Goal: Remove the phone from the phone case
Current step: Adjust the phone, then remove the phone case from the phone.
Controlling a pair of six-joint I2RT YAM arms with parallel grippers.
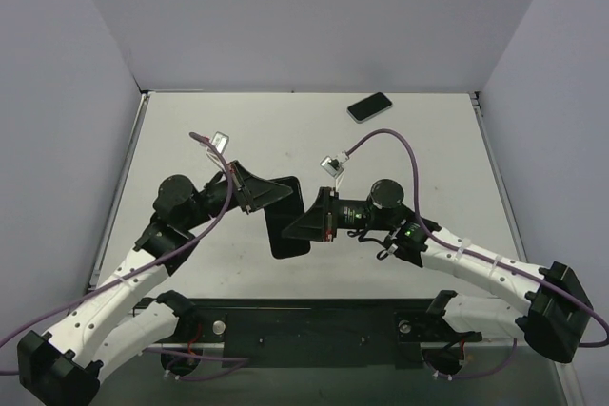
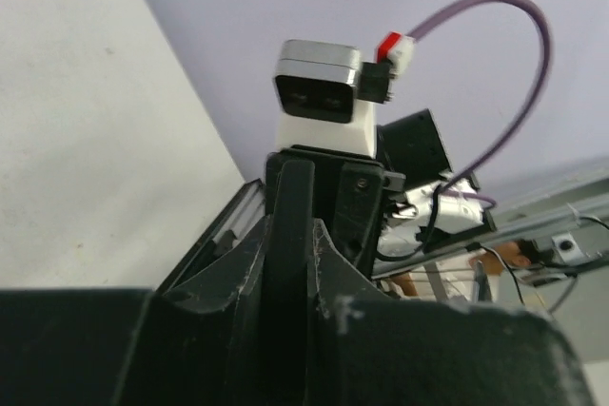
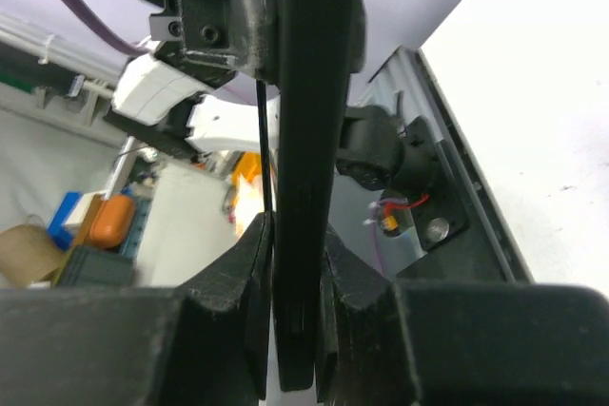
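Right tool (image 3: 297, 244) astride phone case (image 3: 314, 92) edge

Black phone case (image 1: 287, 235), thin slab at centre, pinched on two sides — dark phone (image 1: 369, 106) flat, far edge.

No words, nos. or signs can be read on the phone case (image 1: 287, 233) or on anything else in the pics.

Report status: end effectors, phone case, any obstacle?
Left end effector and right end effector both shut on phone case, opposite sides. Phone lying at far edge of table, out of the way.
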